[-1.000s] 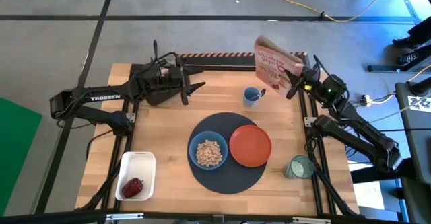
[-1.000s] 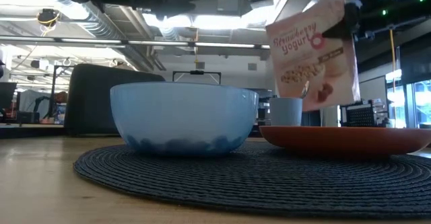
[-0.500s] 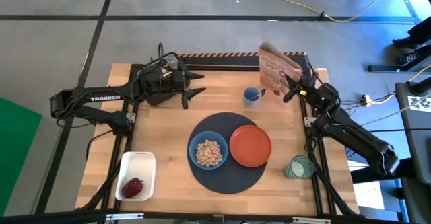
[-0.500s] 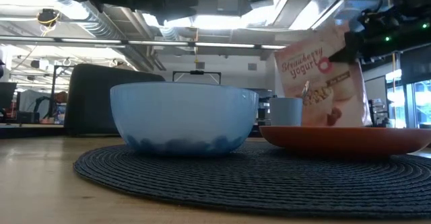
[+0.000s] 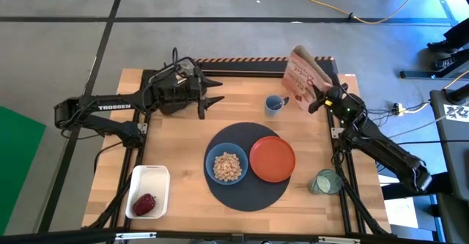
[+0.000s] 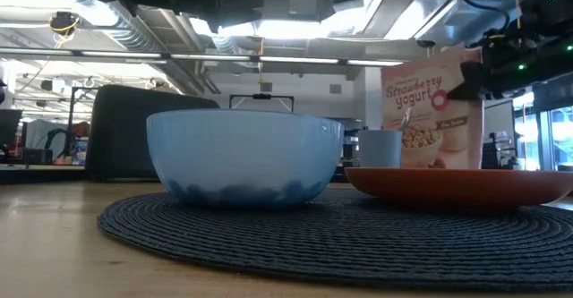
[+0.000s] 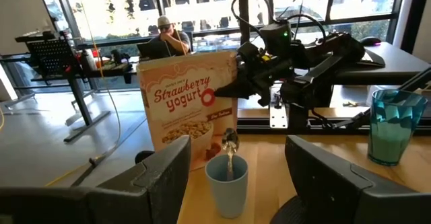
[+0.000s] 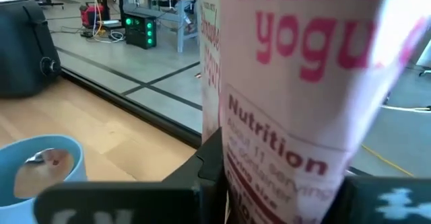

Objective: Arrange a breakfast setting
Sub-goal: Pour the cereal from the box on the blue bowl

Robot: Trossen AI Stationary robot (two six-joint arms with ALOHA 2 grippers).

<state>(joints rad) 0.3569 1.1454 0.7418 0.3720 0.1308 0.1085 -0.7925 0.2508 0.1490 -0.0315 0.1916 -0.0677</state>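
A pink-and-white "Strawberry yogurt" cereal box [image 5: 305, 73] stands upright at the table's far right; my right gripper [image 5: 317, 100] is shut on it. It also shows in the low view [image 6: 432, 110] and the left wrist view [image 7: 188, 109]. The light-blue bowl [image 5: 226, 165], with cereal in it, and the orange-red plate [image 5: 272, 158] sit on the round navy placemat [image 5: 245, 194]. A small blue cup [image 5: 274, 105] holds the metal spoon. My left gripper [image 5: 215, 97] is open and empty at the far left-centre, above the table. My right gripper pinches the box between its two fingers at the box's right side edge [image 7: 225, 89], in its upper half. One finger [image 6: 466, 90] lies on the printed front face. The fingers come about level from the table's right side. The box is upright, its bottom down by the table top.
A green-tinted glass [image 5: 323, 182] stands at the near right. A white rectangular dish [image 5: 147, 191] with a red fruit [image 5: 144, 203] sits at the near left. Bare wood lies between my left gripper and the placemat.
My right gripper has moved down and a little toward the table's right edge with the cereal box. The box, lifted and tilted a second ago, now stands upright and low by the table top behind the plate.
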